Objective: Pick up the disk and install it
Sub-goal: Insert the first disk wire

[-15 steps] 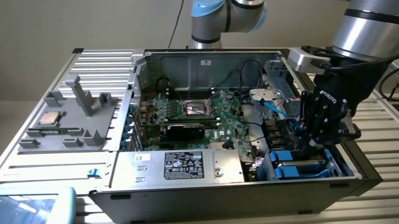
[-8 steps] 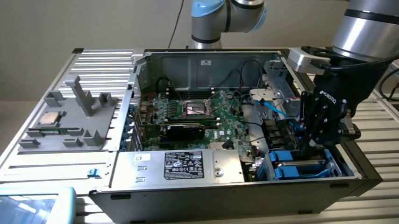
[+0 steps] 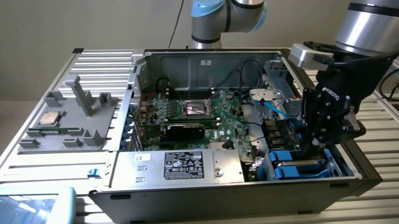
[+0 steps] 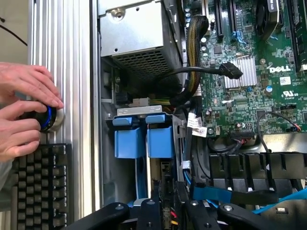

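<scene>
Well, disk (image 3: pixel 299 170) in drive bay near power supply (image 3: pixel 181 165), gripper (image 3: pixel 309 148) just above it; its jaws are part open. We judge disk stiff, dense, shock-sensitive: hold blue frame edges.

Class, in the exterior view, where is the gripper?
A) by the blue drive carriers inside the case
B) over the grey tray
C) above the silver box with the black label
A: the gripper sits low inside the case, right beside the blue drive carriers.
</scene>
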